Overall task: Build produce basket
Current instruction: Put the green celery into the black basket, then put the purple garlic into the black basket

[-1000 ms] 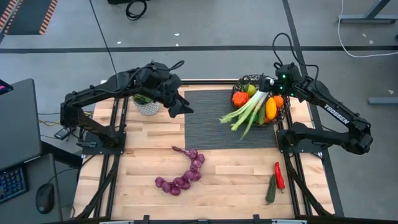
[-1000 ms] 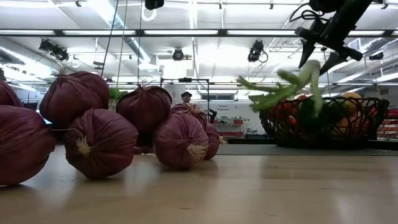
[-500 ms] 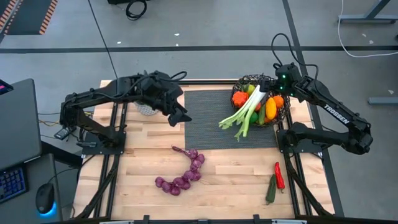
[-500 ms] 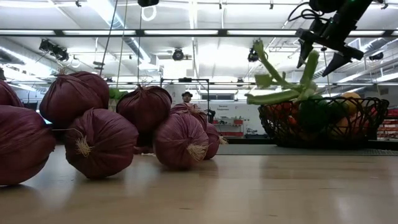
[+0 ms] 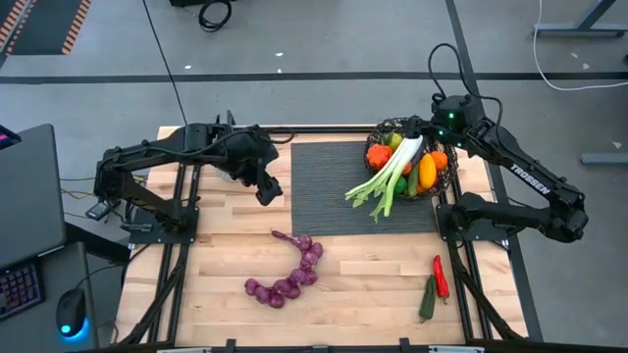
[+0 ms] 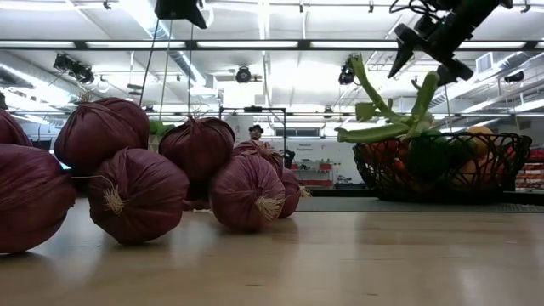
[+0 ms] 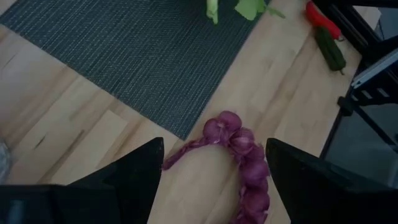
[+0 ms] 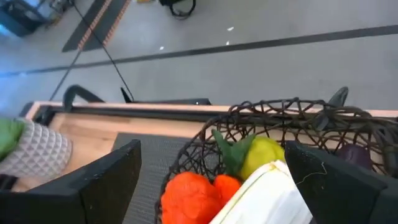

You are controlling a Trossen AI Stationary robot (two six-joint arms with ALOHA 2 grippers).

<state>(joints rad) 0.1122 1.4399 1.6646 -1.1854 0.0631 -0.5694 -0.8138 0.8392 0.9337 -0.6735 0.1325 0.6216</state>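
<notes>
I'm seeing a dark open-weave basket (image 5: 397,130) holding orange, yellow and green produce (image 5: 428,169), with a white-and-green leek (image 5: 387,175). I'm looking at purple bulbs on a string (image 5: 290,274), a red chilli (image 5: 441,277), a green cucumber (image 5: 428,298), a grey woven mat (image 5: 334,186).

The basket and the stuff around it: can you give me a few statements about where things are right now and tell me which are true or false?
1. The leek lies with its white end in the basket and its green leaves hanging out over the mat. True.
2. The right hand is clamped on the leek. False: it is open just above it.
3. The purple string lies on the bare wood, off the mat. True.
4. The red chilli is in the basket. False: it lies on the table beside a green vegetable.
5. The left hand holds the purple string. False: it is open and empty, above the table.
</notes>
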